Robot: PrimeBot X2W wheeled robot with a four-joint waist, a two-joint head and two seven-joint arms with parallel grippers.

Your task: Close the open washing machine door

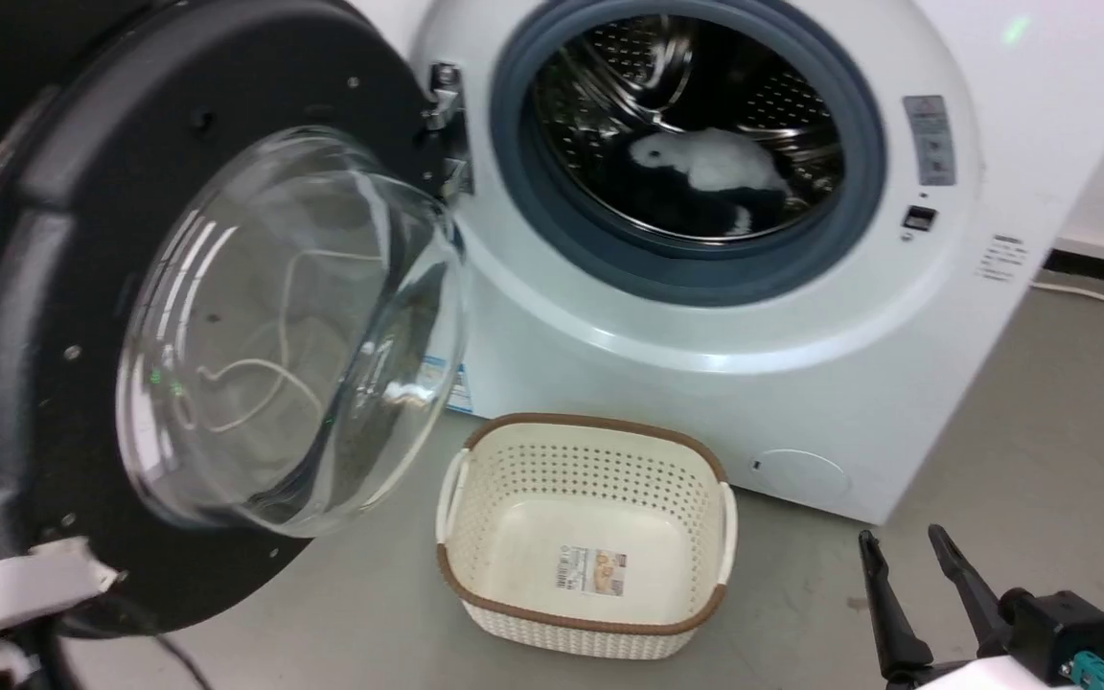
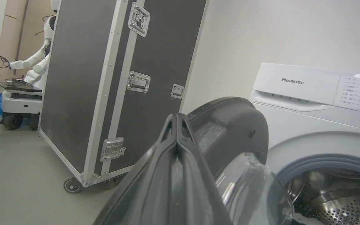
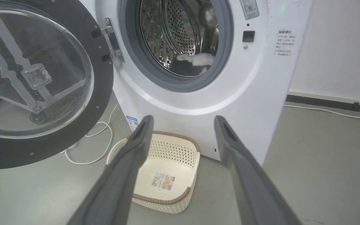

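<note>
Washing machine door (image 1: 15, 316): wide open, frame left. Left gripper (image 2: 177, 118): pinched closed beside its rim; push stage, by appearance. Right gripper (image 1: 900, 535): spread, empty. Next: firm swing until latched.

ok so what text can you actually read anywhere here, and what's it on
"Hisense": on the top panel of the washing machine.
Too small or blurred to read: the panel print, the grey sticker, the small print and the blue sticker on the machine's front, and the label in the basket.
</note>
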